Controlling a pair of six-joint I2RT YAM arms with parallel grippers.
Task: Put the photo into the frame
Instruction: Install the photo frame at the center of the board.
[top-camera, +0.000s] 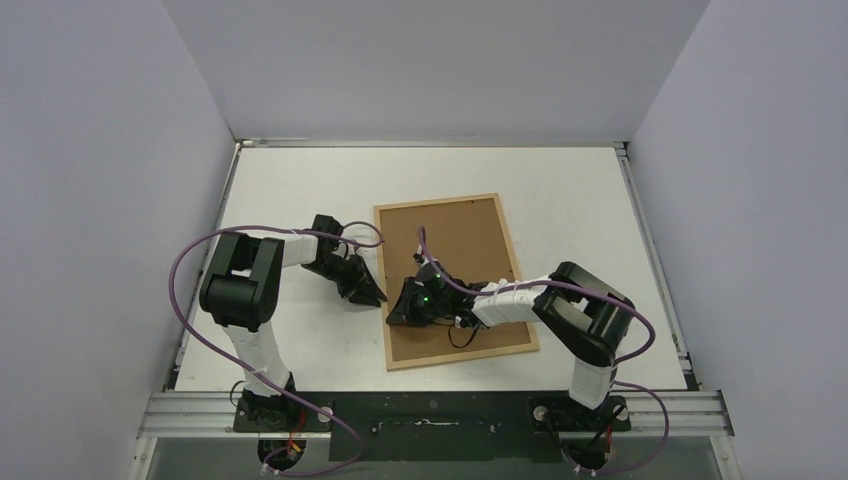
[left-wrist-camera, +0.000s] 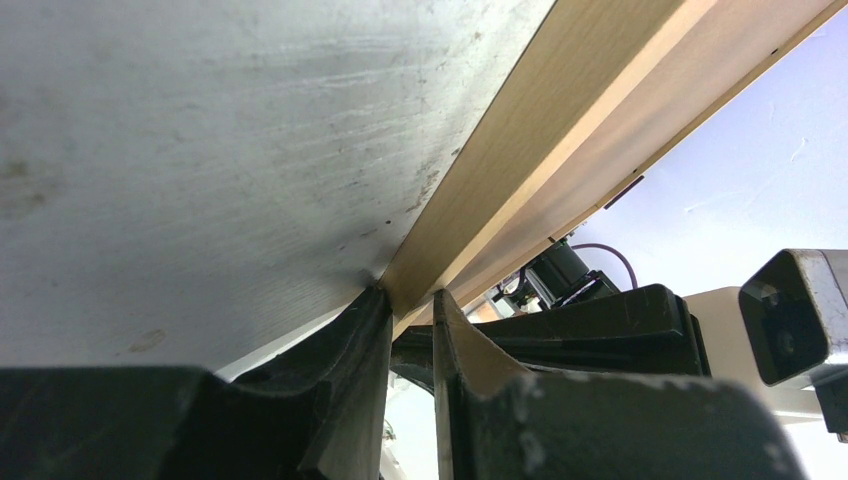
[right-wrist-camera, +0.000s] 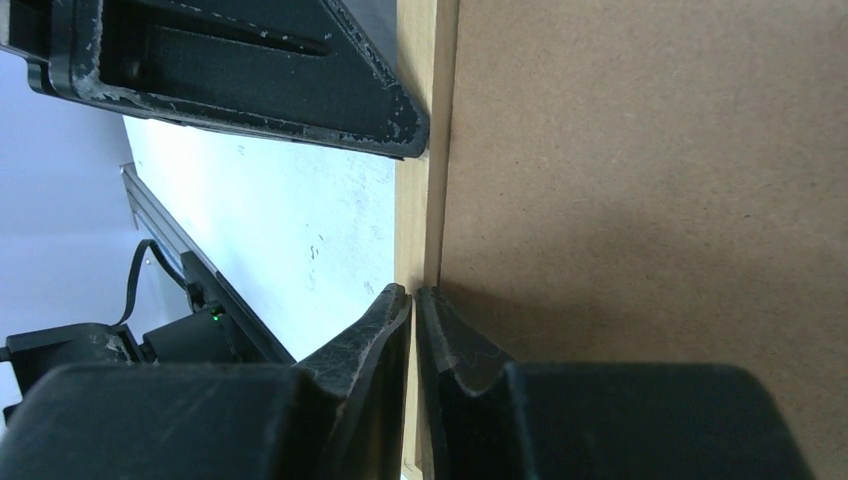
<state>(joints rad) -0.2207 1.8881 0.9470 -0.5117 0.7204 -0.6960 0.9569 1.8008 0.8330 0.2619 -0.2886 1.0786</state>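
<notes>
The frame (top-camera: 460, 240) lies back side up on the white table, its brown board showing inside a thin light-wood rim. The photo is not in view. My left gripper (top-camera: 375, 293) is at the frame's left edge. In the left wrist view (left-wrist-camera: 408, 295) its jaws straddle the wooden rim (left-wrist-camera: 560, 120), one tip wedged where rim meets table. My right gripper (top-camera: 395, 312) rests on the same left edge, nearer me. In the right wrist view (right-wrist-camera: 412, 292) its jaws are almost closed, tips on the rim (right-wrist-camera: 420, 200) beside the board (right-wrist-camera: 650, 200).
Grey walls enclose the table (top-camera: 300, 180) on three sides. A metal rail (top-camera: 430, 410) with both arm bases runs along the near edge. Purple cables (top-camera: 180, 270) loop off both arms. The left gripper's finger (right-wrist-camera: 300, 90) lies just ahead of my right gripper.
</notes>
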